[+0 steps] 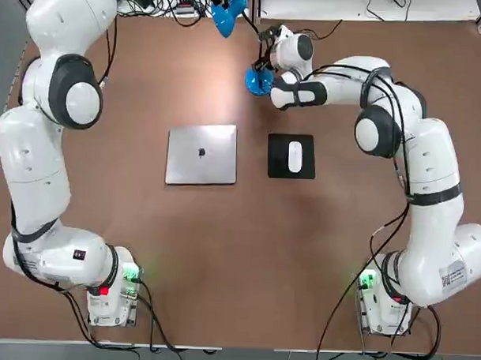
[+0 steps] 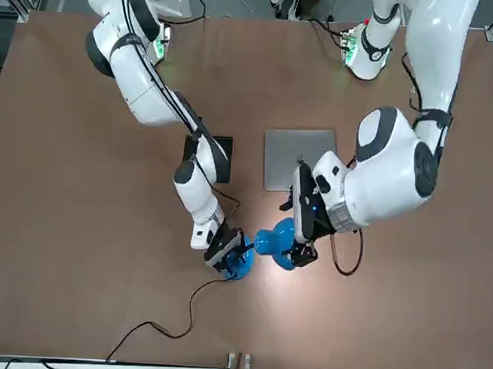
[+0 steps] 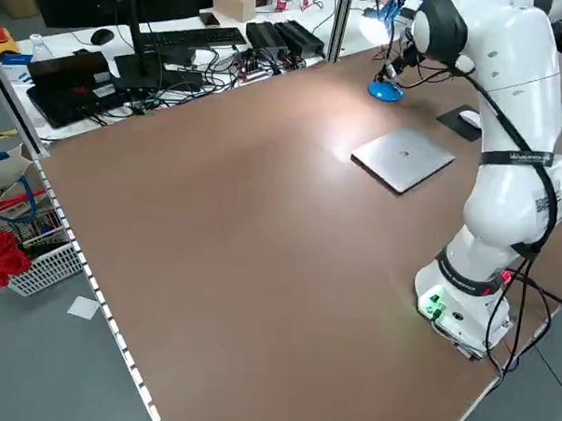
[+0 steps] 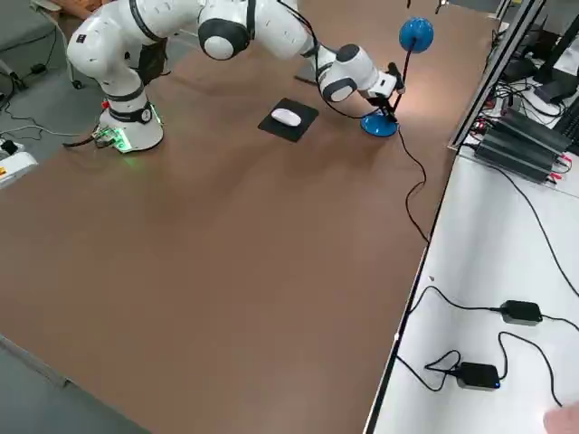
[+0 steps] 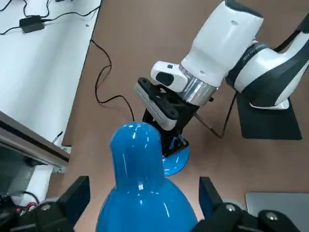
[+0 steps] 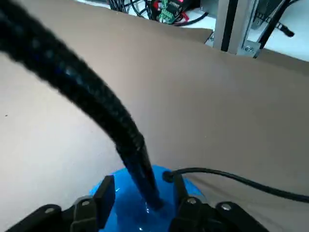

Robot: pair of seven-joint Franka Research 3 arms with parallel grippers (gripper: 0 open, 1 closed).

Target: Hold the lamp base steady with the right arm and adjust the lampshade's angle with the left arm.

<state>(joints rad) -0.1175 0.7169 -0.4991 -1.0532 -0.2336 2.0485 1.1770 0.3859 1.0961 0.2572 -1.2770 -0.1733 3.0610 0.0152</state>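
The lampshade (image 5: 145, 193) is glossy blue, the tabletop (image 1: 222, 266) brown.

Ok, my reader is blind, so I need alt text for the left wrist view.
A glossy blue lampshade rises between the spread fingers of the robot's left hand. Beyond it, the other arm's hand reaches down over the blue lamp base on a brown table, near a black mouse pad.
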